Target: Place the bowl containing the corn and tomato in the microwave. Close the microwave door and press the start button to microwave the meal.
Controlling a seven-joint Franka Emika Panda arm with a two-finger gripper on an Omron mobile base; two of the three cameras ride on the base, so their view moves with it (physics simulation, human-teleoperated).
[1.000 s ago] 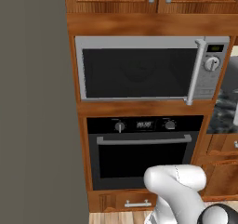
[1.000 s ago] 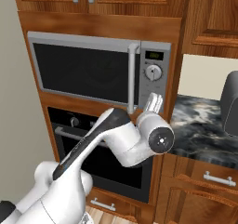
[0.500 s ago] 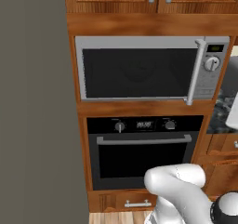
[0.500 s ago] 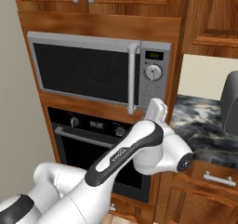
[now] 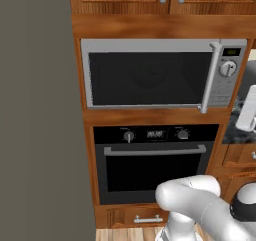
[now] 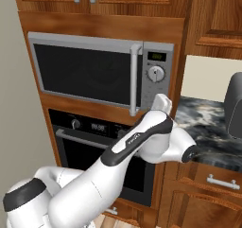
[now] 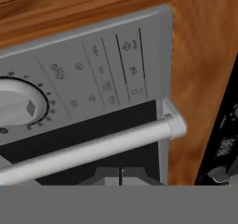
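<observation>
Behind the closed microwave door (image 5: pixel 149 75) nothing can be made out through the dark window, so whether the bowl with the corn and tomato sits inside cannot be told from these views; the door is seen shut flush against the microwave (image 6: pixel 101 69), its long bar handle (image 6: pixel 135 79) standing beside the control panel (image 6: pixel 158 73); the closing step is therefore judged done, and the placing step is presumed done, though that is only a judgement. At the panel's lower end the tool (image 6: pixel 161 103) is held close, raised by the arm (image 6: pixel 132 144) from below and pointed at the microwave's front; in the hand view the dial (image 7: pixel 16 108) and the rows of small buttons (image 7: pixel 130 69) are seen near, rolled sideways, with the handle crossing beneath them; the finger tips (image 7: pixel 109 176) are seen pressed together with only a thin seam between them, and nothing is held. No button is seen touched yet; pressing start is judged to be what is left, and the tool seems lined up roughly, not yet precisely, for it. Below the microwave the black oven (image 5: pixel 152 162) is left alone.
</observation>
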